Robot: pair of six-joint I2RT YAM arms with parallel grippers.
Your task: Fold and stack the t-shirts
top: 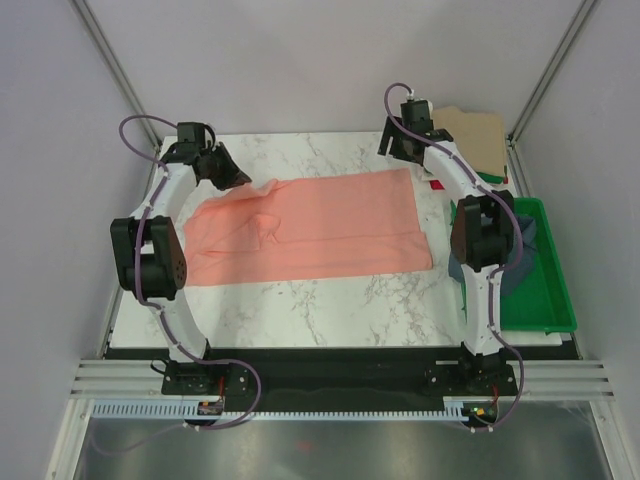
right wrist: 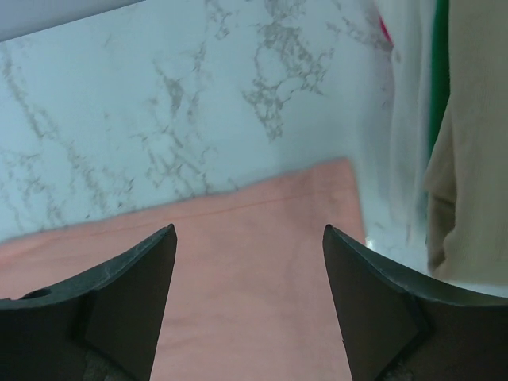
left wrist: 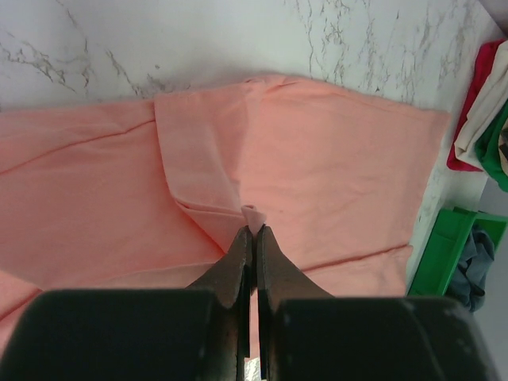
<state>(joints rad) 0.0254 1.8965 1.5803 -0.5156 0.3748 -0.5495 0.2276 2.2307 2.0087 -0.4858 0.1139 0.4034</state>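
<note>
The salmon-pink t-shirt (top: 330,225) lies spread across the marble table, its left part rumpled and lifted. My left gripper (top: 236,180) is at the shirt's far left corner. In the left wrist view it (left wrist: 254,228) is shut on a small pinch of the pink cloth (left wrist: 333,151), with a folded flap just beyond the tips. My right gripper (top: 402,150) hovers over the shirt's far right corner. In the right wrist view it (right wrist: 248,234) is open and empty above the pink cloth (right wrist: 254,278).
A stack of folded shirts sits at the back right with the tan one (top: 478,135) on top; red (left wrist: 476,87), white (left wrist: 494,99) and green (left wrist: 500,151) edges show. The green tray (top: 555,325) on the right holds the slate blue-grey shirt (left wrist: 475,266).
</note>
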